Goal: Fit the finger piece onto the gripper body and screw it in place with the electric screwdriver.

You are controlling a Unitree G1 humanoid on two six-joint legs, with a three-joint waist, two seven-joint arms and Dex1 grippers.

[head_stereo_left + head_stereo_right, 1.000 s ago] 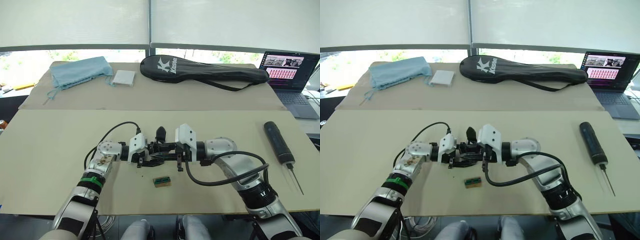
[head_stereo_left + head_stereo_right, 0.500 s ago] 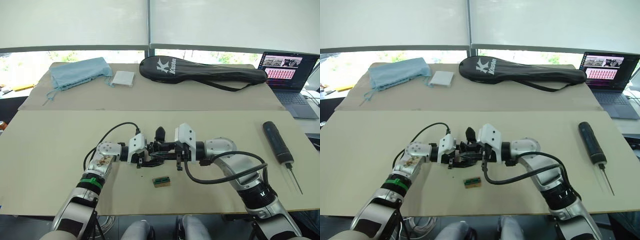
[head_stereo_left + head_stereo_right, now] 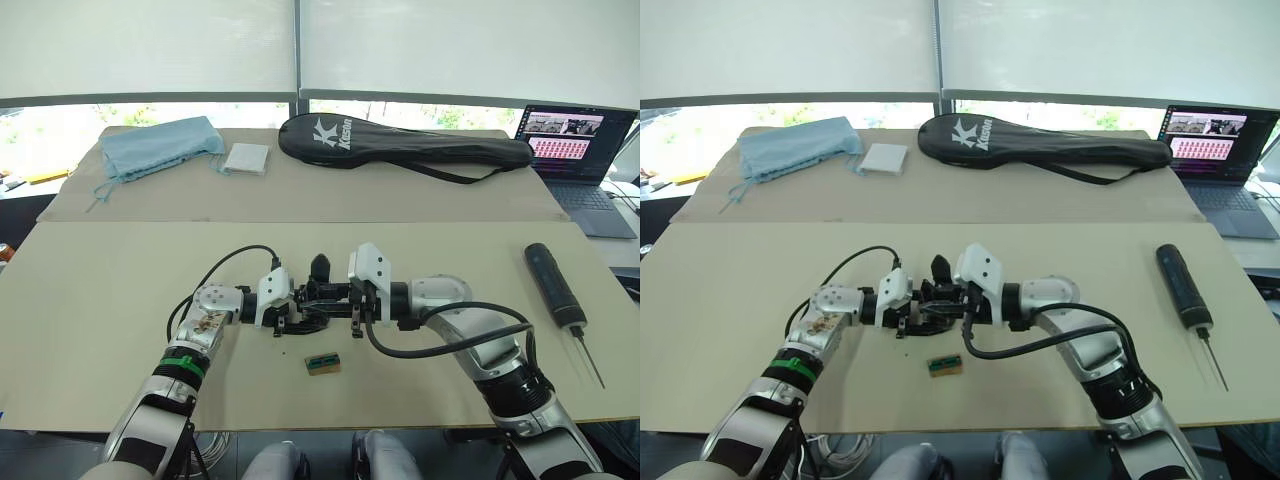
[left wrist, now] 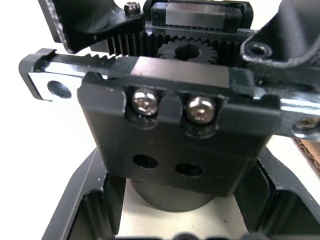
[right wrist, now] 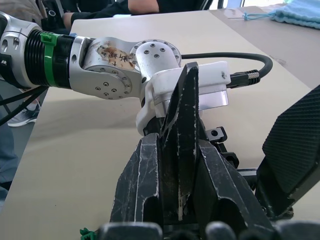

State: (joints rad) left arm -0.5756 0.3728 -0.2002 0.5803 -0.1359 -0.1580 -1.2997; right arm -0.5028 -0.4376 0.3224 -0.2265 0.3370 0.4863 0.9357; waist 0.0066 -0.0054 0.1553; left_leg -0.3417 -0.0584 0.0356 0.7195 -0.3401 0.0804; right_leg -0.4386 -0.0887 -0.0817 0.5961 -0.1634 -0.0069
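While both arms meet at the middle of the surface (image 3: 90, 300), the left gripper (image 3: 290, 310) and right gripper (image 3: 335, 300) come together on the body (image 3: 318, 268), whose one black finger pokes up at 12 o'clock from the pair. The screwdriver (image 3: 555, 285) lies untouched well off at 3 o'clock, bit toward the near edge, so no screwing has begun. A small tan-and-green block (image 3: 323, 362) sits just at 6 o'clock of the grippers. A racket bag (image 3: 400, 140), a blue cloth (image 3: 160, 143) and a laptop (image 3: 575, 150) line the far side.

Over to the right eye view: same picture, grippers locked together on the body, screwdriver idle. Against a second ago, the right arm's white wrist has crept a touch toward the left gripper; everything else on the surface sits where it was.

Left wrist view now: the body (image 4: 180, 140) is right up close, two silver screws already seated in its block, two empty holes below them, a toothed rack and gear above. Black fingers (image 4: 75, 210) flank its round base on both sides, clamped on it as best I can judge.

Right wrist view: the piece (image 5: 180, 145), a black tapering wedge, stands pinched between the right fingers (image 5: 140, 190), tip aimed at the left wrist. My read: the piece is in hand and being lined up, fitting not finished, driving screws still ahead.
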